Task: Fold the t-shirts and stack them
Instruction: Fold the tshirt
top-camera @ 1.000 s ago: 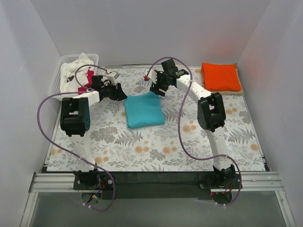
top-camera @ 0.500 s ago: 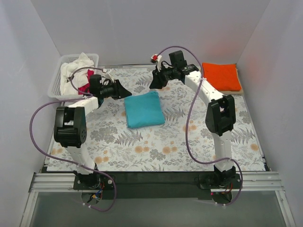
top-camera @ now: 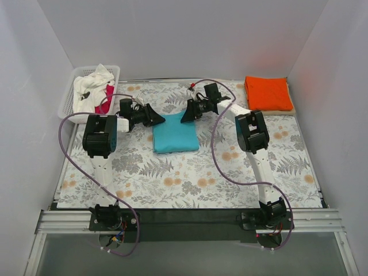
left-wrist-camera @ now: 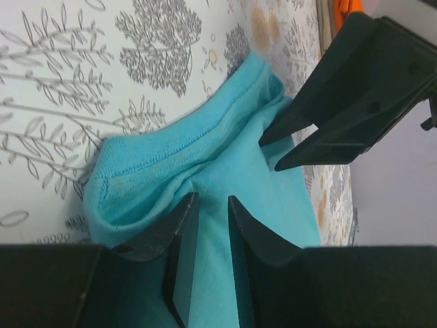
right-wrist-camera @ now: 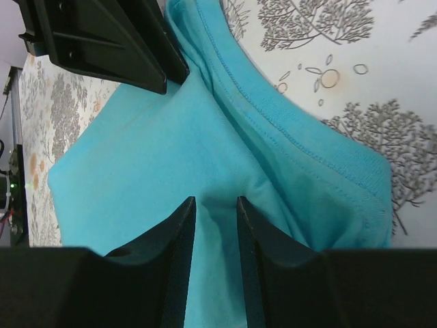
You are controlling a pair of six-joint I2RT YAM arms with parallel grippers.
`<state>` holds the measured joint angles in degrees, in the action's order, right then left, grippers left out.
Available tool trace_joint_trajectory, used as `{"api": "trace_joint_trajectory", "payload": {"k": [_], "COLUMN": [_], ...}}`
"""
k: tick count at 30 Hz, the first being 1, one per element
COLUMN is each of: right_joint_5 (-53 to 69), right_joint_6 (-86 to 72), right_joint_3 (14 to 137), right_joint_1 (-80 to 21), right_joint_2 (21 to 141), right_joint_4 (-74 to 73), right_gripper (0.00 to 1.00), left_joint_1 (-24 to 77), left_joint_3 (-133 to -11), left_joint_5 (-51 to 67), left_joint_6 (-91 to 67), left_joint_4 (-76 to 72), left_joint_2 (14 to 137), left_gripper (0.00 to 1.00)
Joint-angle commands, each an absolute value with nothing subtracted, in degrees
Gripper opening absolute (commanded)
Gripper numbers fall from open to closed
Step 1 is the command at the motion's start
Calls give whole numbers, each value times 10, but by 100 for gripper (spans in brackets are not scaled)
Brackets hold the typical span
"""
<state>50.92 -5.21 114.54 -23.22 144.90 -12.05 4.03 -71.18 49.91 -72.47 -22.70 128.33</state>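
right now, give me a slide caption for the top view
Left pincer and right pincer open at the far corners of the folded teal t-shirt; a folded orange t-shirt lies far right.

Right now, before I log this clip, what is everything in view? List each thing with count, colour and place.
teal t-shirt: one, teal, folded, middle of the table
orange t-shirt: one, orange, folded, far right corner
clothes: a heap, white and pink, in the basket; count unclear
basket: one, white lattice, far left corner
table: one, floral-print cover, under everything
cables: two, purple, one looping along each arm
left gripper: one, black, opening at the teal t-shirt's far edge
right gripper: one, black, opening at the same edge
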Motion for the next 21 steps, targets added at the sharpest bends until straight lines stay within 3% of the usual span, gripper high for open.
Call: {"api": "trace_joint_trajectory", "payload": {"k": [1,5,9,14,21], "right_joint_5": [504,519,538,594,621], "right_joint_6": [-76,-79,-86,-141,-177], "right_joint_3": [1168,1149,1081,946,837], "right_joint_1": [-217,-211,-213,-225,-254], "right_joint_2": [1455,1418,1304,1191,1184], "right_joint_4": [-71,-71,-69,-28,18], "right_gripper": [33,38,41,42,40], "left_joint_1": [39,32,32,39,72], "left_joint_3": [-742,-744,-723,-611,-483], "left_joint_5": [463,508,560,582,585], "left_joint_6": [-732,-730,-718,-729,-764], "left_joint_4": [-226,-230,-213,-178,-200], "left_joint_2": [1297,1271,1176,1047,997], "left_gripper": [25,32,34,33,30]}}
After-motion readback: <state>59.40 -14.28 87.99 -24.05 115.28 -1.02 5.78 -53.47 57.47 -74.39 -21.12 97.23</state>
